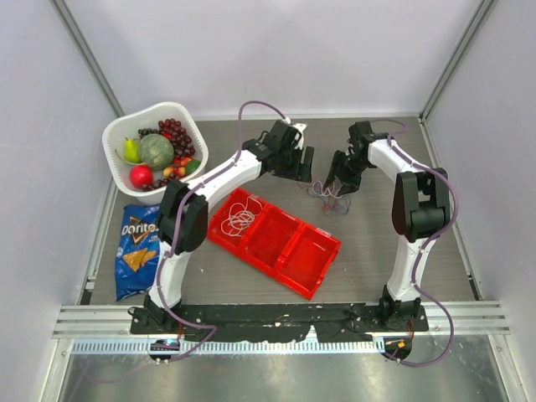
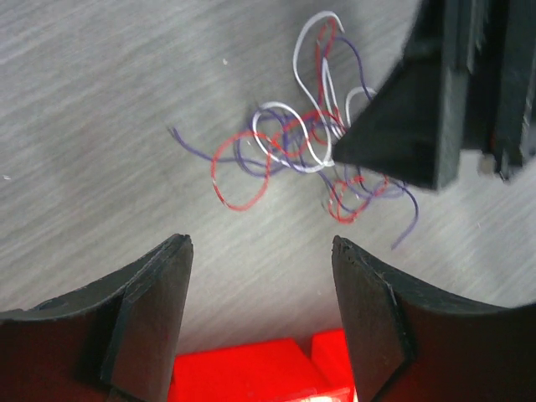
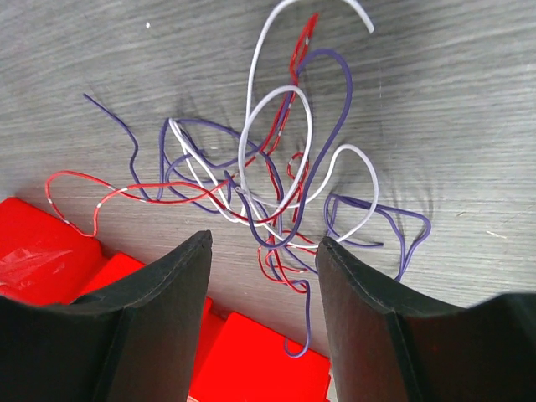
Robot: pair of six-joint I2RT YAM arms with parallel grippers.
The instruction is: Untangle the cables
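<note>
Lying on the bench [image 1: 368, 276], upper centre of the top view, the cables [image 1: 328, 194] form a white-red-purple tangle. Left wrist view: left claw [image 2: 261, 251] gapes empty below them. Right wrist view: right claw [image 3: 264, 243] stands open over them, gripping nothing.

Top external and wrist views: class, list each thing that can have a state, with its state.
Left gripper: jaws open, holding nothing.
Right gripper: jaws open, low over the tangle.
Thin white, red and purple wires: tangled together.
Red plastic tray: lying flat, three compartments.
Thin white wire bunch: loosely coiled in the tray's end compartment.
White plastic basket: holding fruit.
Blue crisp bag: lying flat.
</note>
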